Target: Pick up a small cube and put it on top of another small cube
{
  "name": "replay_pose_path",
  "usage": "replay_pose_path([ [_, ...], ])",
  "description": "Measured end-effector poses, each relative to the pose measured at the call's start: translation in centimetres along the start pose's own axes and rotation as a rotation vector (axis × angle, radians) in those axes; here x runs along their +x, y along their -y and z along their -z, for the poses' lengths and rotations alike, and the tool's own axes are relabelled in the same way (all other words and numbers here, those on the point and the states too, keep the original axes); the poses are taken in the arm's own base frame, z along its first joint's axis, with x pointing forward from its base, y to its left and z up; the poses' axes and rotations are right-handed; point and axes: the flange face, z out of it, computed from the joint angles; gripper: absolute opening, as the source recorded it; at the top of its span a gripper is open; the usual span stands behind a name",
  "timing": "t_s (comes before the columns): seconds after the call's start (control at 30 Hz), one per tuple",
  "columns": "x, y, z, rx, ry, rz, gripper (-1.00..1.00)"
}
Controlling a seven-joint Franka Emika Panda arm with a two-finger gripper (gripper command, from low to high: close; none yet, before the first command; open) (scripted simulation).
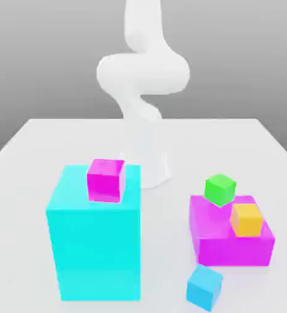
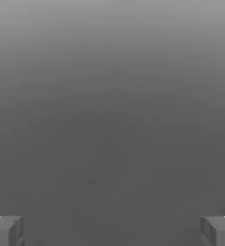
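End effector [image 2: 112,230] spread wide, nothing pinched. Sky-blue cube [image 1: 204,287] on counter [image 1: 41,153] to be approached from above, fingers squared to faces.

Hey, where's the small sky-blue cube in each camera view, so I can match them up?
Exterior view: small sky-blue cube on the table, low toward the exterior view's right, before the magenta block.
Hand view: fingers of the open jaws against plain grey; cube not placeable.
Shared landmark: probably the grey backdrop.
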Motion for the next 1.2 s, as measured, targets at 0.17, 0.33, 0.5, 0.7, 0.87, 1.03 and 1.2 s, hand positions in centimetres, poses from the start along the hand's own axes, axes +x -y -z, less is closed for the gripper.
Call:
replay_pose_path([
  [0.17,-2.4,1.2,-9.4,-0.107,0.058,-0.010,0.00],
  [0.33,-6.2,0.5,-18.9,-0.242,0.112,-0.090,0.00],
  [0.5,-11.2,-1.9,-27.5,-0.369,0.173,-0.187,0.00],
  [0.7,-18.6,-5.9,-35.6,-0.504,0.264,-0.309,0.00],
  [0.87,-25.4,-9.7,-40.2,-0.609,0.352,-0.428,0.00],
  [1.03,-28.6,-12.4,-42.8,-0.673,0.373,-0.551,0.00],
  [1.2,-30.9,-14.6,-45.9,-0.678,0.373,-0.557,-1.00],
])
